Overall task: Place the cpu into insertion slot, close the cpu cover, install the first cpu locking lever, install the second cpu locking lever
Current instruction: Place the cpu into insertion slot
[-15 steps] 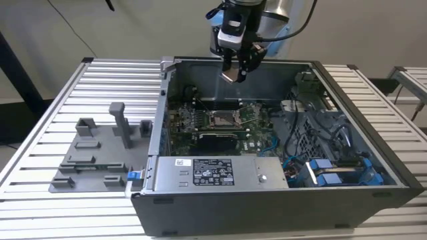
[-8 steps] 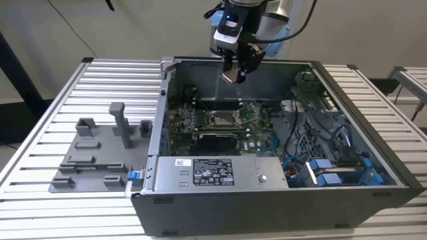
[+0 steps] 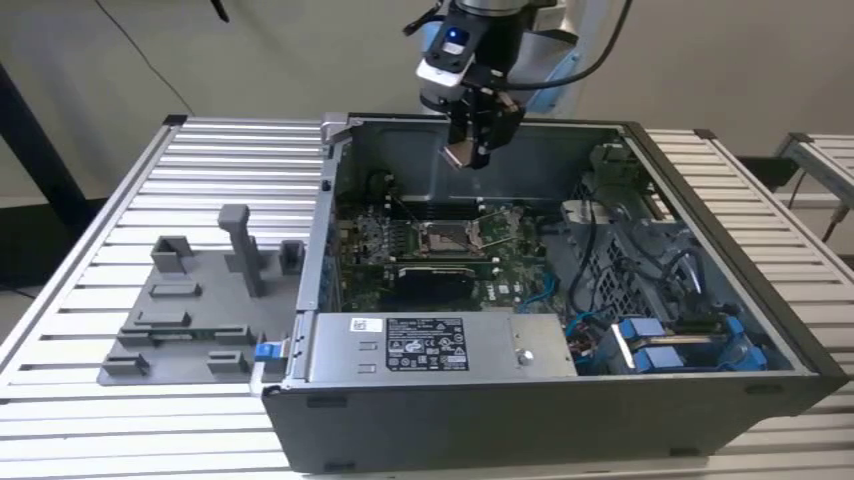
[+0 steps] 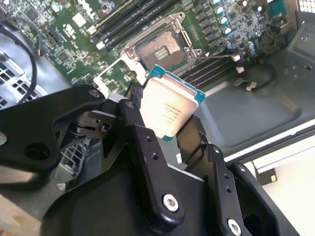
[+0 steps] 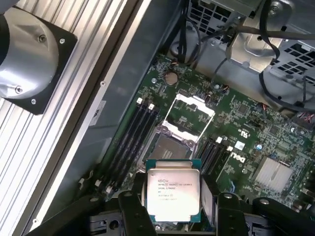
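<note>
I have the gripper [image 3: 475, 148] clamped on the cpu [image 5: 173, 191] by 2 opposite edges, silvery top showing, held above the case [image 3: 561, 400], with the insertion slot [image 5: 170, 147] well apart below it and the cpu cover [image 5: 191, 109] standing open.

Robotics lab bench, set up for computer assembly work.

Told by an industrial arm [image 3: 470, 40] hanging over an opened desktop case [image 3: 534, 420] laid flat on a table of aluminium slats [image 3: 227, 170]. Beside the case, a grey moulded parts fixture [image 3: 187, 310]; inside, a bare green circuit board [image 3: 387, 250]; clamped in the gripper [image 3: 474, 150], a cpu [image 5: 173, 191]. Plain wall [image 3: 294, 60] behind.
</note>
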### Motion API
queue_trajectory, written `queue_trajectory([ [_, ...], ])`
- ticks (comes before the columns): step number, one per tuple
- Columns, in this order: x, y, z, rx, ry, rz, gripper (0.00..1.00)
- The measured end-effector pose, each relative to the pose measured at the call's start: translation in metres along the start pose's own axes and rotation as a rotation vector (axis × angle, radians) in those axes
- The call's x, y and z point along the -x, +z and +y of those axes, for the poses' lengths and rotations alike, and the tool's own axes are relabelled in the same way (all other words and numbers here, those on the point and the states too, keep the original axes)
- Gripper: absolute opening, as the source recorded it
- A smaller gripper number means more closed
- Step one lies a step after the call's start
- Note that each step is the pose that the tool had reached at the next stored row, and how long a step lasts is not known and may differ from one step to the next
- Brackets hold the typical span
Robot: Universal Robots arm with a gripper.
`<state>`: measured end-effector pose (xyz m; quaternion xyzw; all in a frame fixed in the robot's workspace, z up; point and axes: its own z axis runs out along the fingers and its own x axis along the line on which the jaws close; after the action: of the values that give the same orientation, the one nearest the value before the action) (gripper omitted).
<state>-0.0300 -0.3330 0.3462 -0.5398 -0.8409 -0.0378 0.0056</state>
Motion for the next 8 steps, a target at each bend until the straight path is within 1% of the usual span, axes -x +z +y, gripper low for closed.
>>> queue_trajectory([
  [3,0.0001,0.0013,-0.0001,0.0003,0.047,-0.0018,0.54],
  [4,0.0001,0.0019,-0.0001,-0.0032,0.058,-0.0007,0.54],
  [8,0.0002,0.0039,-0.0002,-0.0257,0.089,0.0079,0.54],
])
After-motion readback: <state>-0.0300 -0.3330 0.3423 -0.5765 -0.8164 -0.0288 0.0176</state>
